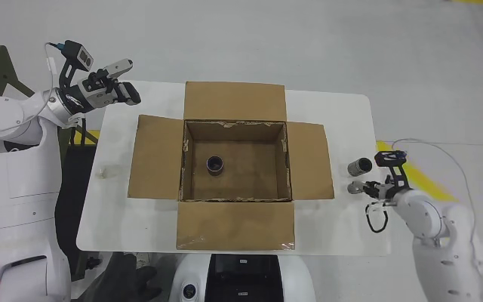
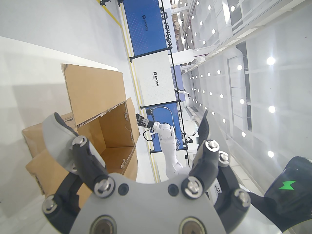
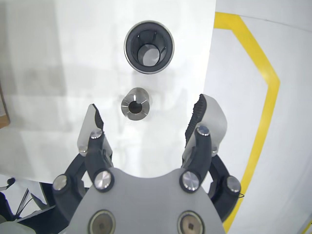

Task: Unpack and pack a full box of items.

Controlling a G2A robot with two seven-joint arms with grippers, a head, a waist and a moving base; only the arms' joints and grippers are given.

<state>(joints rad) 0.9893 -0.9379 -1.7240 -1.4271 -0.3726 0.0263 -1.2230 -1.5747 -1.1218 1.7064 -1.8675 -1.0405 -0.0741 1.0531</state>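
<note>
The left gripper (image 1: 127,81) hung in the air above the far left corner of the white counter (image 1: 113,219). Its fingers (image 2: 57,132) were spread wide and held nothing. It was turned towards the box.

A cardboard box (image 1: 235,161) stood open in the middle of the counter, with all four flaps folded outward and lying flat. Inside it, a single short dark cylinder (image 1: 216,164) with a hollow centre rested on the box floor, left of the middle and apart from the walls.

To the right of the box, beyond its right flap, two metal parts lay on the bare counter close to each other but not touching. The farther one was a large sleeve (image 3: 149,47), silver outside and dark inside, standing upright. The nearer one was a small collet (image 3: 134,107), silver with a slotted face and a dark bore.

The right gripper (image 3: 146,101) sat low at the counter's right edge, just beside the small collet. Its fingers were spread wide apart and gripped nothing, and the collet lay just ahead of the fingertips, untouched.
</note>
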